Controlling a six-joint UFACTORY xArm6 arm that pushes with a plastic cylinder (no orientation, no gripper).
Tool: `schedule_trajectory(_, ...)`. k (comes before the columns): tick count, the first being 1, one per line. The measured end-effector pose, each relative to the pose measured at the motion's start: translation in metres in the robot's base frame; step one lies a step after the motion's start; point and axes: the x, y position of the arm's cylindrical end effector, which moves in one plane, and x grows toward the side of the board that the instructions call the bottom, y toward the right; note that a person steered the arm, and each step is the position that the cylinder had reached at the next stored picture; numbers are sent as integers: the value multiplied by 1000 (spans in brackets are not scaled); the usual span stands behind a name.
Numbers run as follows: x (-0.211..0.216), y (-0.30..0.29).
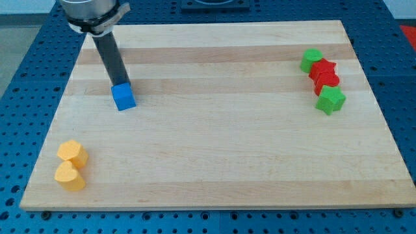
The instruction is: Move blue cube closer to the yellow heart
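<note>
The blue cube [123, 97] sits on the wooden board [214, 130] at the upper left. My tip [121, 83] touches the cube's top edge, just above it in the view. The yellow heart [69, 175] lies near the board's lower left corner. Another yellow block [72, 153], roughly hexagonal, sits directly above the heart and touches it. The blue cube is well above and to the right of the two yellow blocks.
At the view's upper right is a tight column of blocks: a green cylinder [311, 60], a red star [323, 68], another red block [327, 81] and a green star [331, 100]. A blue perforated table surrounds the board.
</note>
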Motion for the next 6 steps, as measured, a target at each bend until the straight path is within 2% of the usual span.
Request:
schedule_trajectory(4, 83, 5)
schedule_trajectory(6, 100, 24)
